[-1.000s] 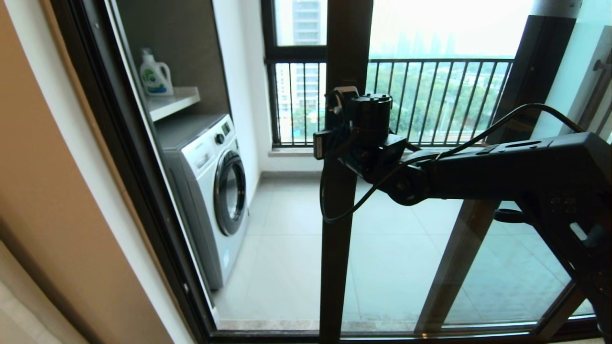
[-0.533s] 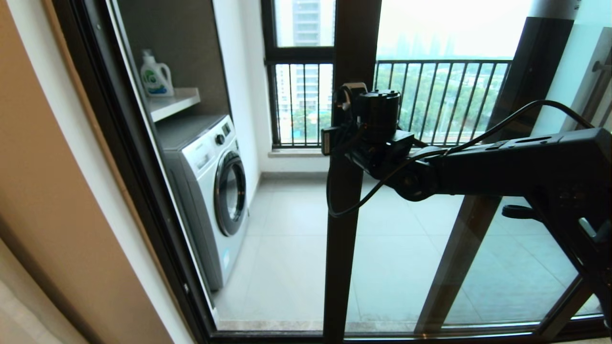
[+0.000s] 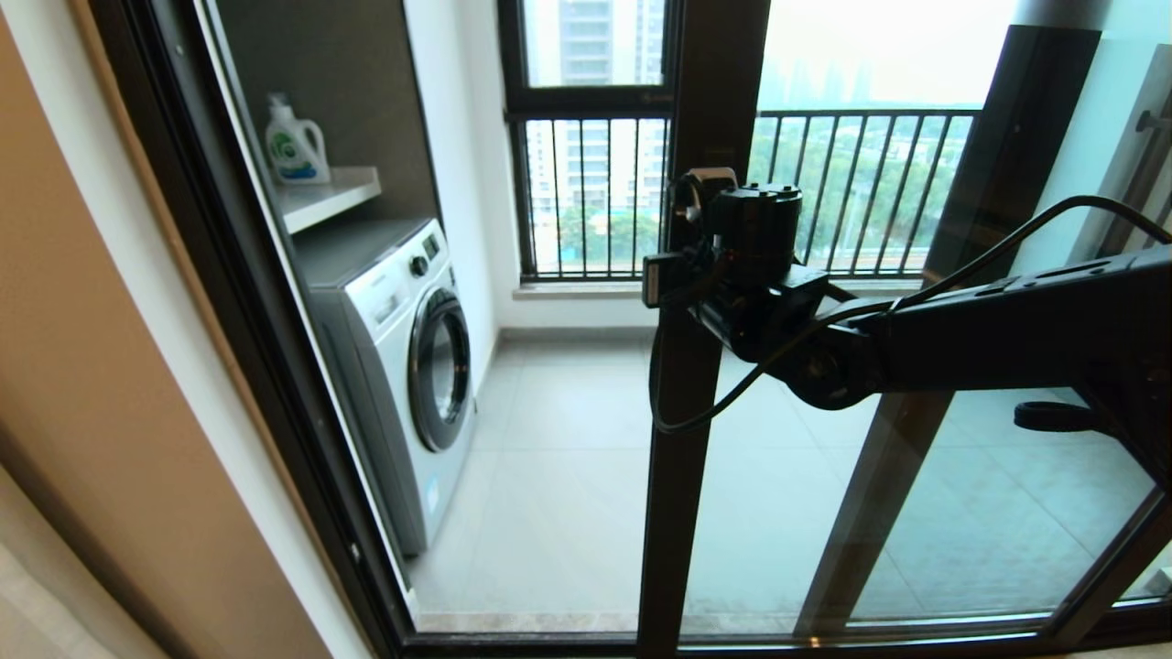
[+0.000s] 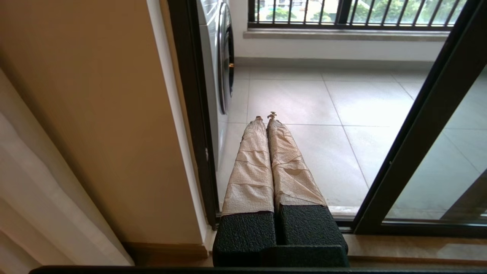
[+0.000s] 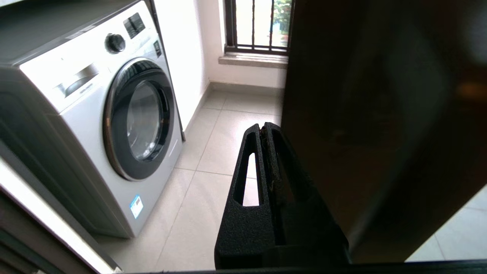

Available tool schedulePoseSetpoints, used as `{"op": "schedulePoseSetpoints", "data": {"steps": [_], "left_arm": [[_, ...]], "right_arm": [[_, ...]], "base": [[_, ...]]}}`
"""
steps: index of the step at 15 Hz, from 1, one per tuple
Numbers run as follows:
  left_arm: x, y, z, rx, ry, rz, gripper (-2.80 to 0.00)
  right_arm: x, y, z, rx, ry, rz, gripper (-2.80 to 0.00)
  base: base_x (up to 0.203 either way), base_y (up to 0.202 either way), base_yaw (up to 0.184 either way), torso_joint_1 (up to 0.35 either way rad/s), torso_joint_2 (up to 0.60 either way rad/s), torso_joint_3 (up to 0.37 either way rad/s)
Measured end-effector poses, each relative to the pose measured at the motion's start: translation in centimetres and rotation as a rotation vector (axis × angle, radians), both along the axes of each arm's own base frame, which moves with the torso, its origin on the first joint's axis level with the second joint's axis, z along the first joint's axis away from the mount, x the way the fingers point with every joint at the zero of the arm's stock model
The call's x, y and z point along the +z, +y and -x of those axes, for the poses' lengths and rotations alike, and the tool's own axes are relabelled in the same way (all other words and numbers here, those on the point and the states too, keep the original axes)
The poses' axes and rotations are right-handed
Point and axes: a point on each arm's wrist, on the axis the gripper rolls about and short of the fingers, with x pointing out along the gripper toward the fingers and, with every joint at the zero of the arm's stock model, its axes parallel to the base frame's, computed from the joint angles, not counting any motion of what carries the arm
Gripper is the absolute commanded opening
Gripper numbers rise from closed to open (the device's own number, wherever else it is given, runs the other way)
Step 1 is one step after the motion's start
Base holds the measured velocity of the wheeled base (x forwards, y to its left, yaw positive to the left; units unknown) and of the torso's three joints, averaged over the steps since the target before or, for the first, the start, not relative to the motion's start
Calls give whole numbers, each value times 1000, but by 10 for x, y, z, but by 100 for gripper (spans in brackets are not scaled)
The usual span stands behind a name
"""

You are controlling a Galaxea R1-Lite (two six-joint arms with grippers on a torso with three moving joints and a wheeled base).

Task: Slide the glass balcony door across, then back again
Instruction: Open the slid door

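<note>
Since 1.0 s ago the door post and right arm have shifted rightward, widening the opening. Right gripper (image 5: 266, 127): black fingers pressed together, empty, flank against the post's edge. The glass balcony door (image 3: 682, 439), clear panel in dark brown metal frame, stands roughly mid-track, white front-loading washing machine (image 3: 403, 366) exposed beyond. Judgement: keep the push level, along the track. Left gripper (image 4: 266, 118), tape-wrapped fingers together, parked low near the doorway.
</note>
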Motion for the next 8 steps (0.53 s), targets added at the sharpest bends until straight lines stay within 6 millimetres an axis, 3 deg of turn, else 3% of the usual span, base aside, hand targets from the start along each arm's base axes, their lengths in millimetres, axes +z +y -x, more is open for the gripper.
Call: {"op": "schedulePoseSetpoints", "data": {"steps": [2, 8], "left_arm": [[0, 0, 0, 0, 0, 0, -280], [0, 0, 0, -1, 0, 0, -280]], "right_arm": [[3, 2, 6, -12, -3, 3, -280], [12, -22, -1, -69, -23, 5, -280]], "base": [[0, 0, 0, 0, 0, 0], [0, 0, 0, 0, 0, 0]]}}
